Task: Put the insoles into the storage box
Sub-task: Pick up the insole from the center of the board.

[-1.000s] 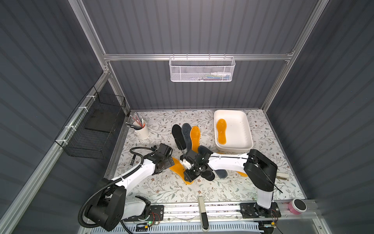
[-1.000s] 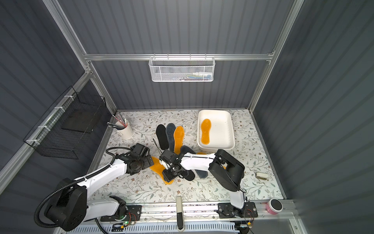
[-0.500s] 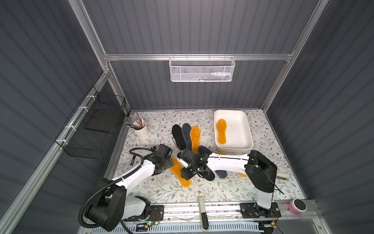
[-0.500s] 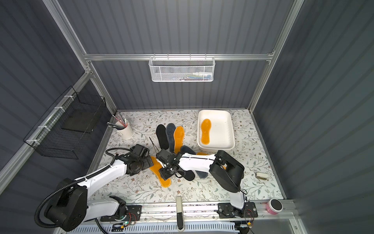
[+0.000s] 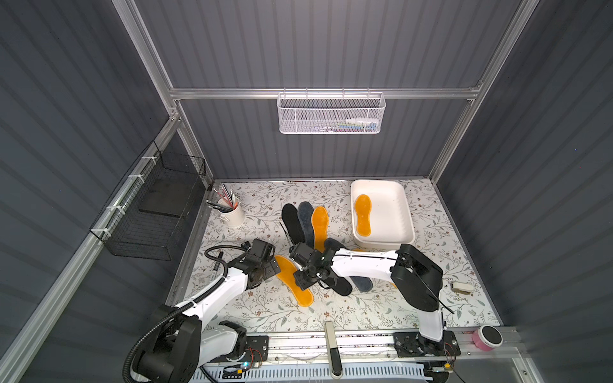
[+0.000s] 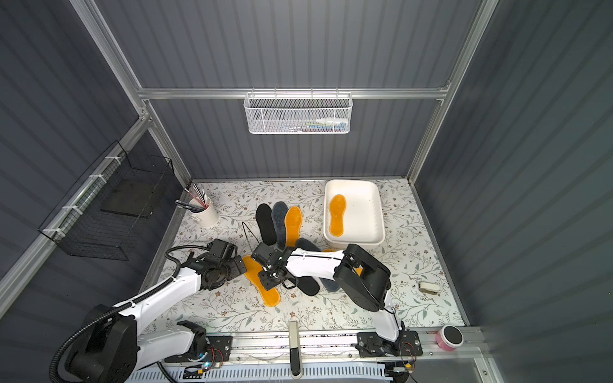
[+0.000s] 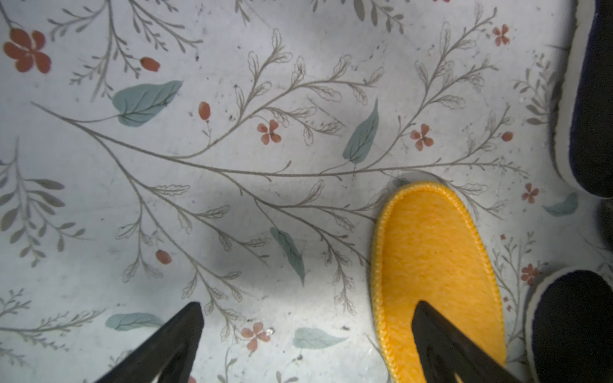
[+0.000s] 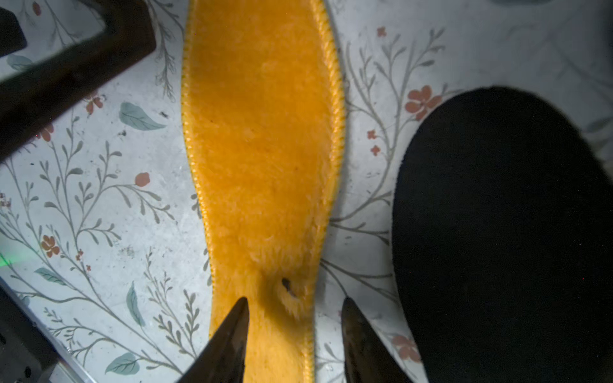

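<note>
Insole (image 8: 265,149) — orange, flat | right pincer (image 8: 295,300) straddles its edge

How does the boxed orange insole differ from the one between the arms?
The boxed insole rests in the storage box; the table insole lies on the floral table. The boxed insole has nothing over it; the table insole sits under the right pincer. Both are orange, foot-shaped.

On the desk (image 5: 365,311), the storage box (image 5: 408,215) sits at the back right with one insole (image 5: 362,215) lying in it. Just left of it, three insoles (image 5: 305,220) lie side by side. In front, another insole (image 5: 293,282) lies under the tips of the left end effector (image 7: 308,308) and the right end effector (image 8: 295,301). More insoles (image 5: 341,287) lie to its right, under the right arm (image 5: 365,265). A pen cup (image 5: 233,216) stands back left.
</note>
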{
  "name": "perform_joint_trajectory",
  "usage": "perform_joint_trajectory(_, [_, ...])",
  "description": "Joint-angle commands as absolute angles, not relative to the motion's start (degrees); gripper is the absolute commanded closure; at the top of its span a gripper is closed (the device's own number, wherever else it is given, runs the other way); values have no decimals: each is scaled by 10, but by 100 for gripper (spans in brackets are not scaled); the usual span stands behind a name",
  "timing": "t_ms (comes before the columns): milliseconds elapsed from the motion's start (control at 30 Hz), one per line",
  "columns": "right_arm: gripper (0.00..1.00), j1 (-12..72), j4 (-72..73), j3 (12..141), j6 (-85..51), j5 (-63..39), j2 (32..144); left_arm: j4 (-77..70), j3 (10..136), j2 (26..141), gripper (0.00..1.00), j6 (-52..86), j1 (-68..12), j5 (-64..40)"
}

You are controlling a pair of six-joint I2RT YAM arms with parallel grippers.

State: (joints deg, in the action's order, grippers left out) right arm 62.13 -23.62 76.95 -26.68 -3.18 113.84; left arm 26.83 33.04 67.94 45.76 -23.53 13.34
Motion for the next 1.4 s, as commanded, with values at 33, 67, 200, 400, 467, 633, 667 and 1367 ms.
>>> perform_joint_trajectory(33, [55, 621, -248, 777, -279, -28, 1160, 262, 324, 672, 0, 440, -231, 126])
perform_joint_trajectory(67, [55, 622, -249, 777, -280, -29, 1165, 262, 324, 672, 0, 440, -231, 127])
perform_joint_trajectory(200, [57, 627, -256, 775, -288, -26, 1178, 263, 327, 675, 0, 437, -231, 128])
perform_joint_trajectory(400, [64, 636, -257, 763, -299, -21, 1184, 267, 326, 668, 0, 436, -231, 134])
perform_joint_trajectory(467, [67, 640, -262, 764, -298, -13, 1184, 268, 326, 665, 0, 434, -231, 136])
perform_joint_trajectory(633, [72, 652, -294, 786, -291, 12, 1200, 268, 325, 660, 0, 435, -231, 137])
perform_joint_trajectory(667, [72, 654, -299, 790, -292, 14, 1203, 269, 324, 660, 0, 435, -231, 137])
perform_joint_trajectory(1367, [100, 642, -159, 679, -253, 32, 1045, 264, 336, 622, 0, 421, -231, 133])
